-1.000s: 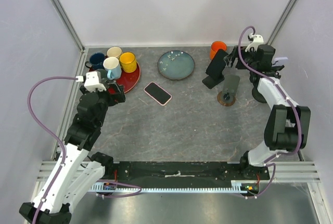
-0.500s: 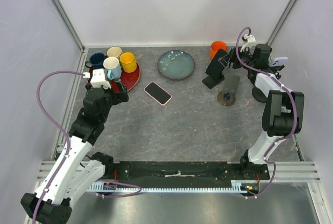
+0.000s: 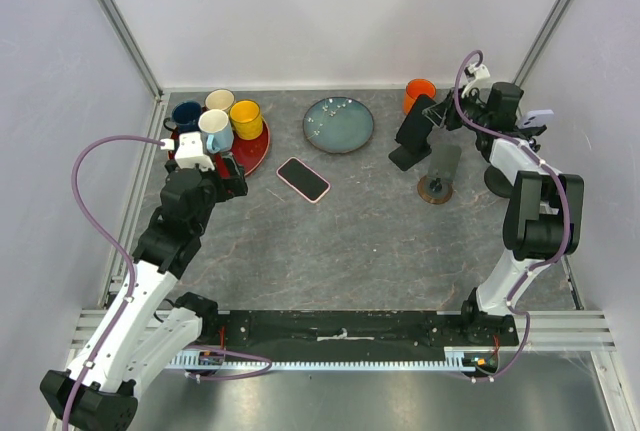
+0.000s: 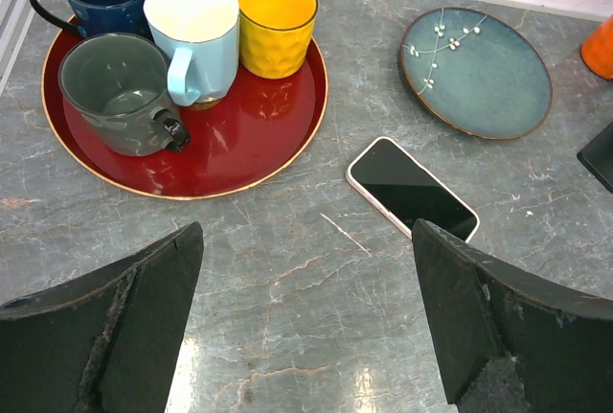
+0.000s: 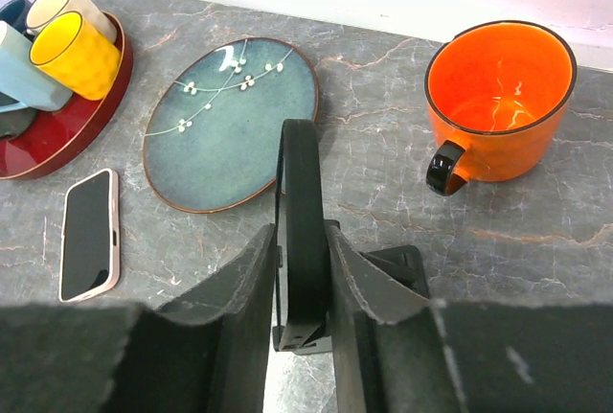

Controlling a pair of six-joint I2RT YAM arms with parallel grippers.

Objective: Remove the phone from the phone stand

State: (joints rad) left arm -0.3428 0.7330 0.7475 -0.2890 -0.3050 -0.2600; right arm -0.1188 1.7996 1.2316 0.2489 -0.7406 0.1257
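A black phone (image 3: 414,127) stands upright in a black phone stand (image 3: 402,159) at the back right of the table. My right gripper (image 3: 437,116) reaches it from the right. In the right wrist view the phone (image 5: 299,173) shows edge-on, with my right gripper (image 5: 304,240) shut on it, a finger pressed on each face. The stand's base (image 5: 397,274) lies just beneath. My left gripper (image 3: 226,173) hovers by the red tray, far from the phone. It is open (image 4: 306,308) over bare table.
A pink-edged phone (image 3: 303,179) lies flat mid-table. A red tray (image 3: 255,154) holds several mugs at back left. A teal plate (image 3: 338,124) and an orange mug (image 3: 419,94) sit at the back. A second small stand (image 3: 437,177) is right of the black one.
My right gripper's jaws have closed from wide apart onto the phone. The left arm shifted slightly toward the tray, then held still.
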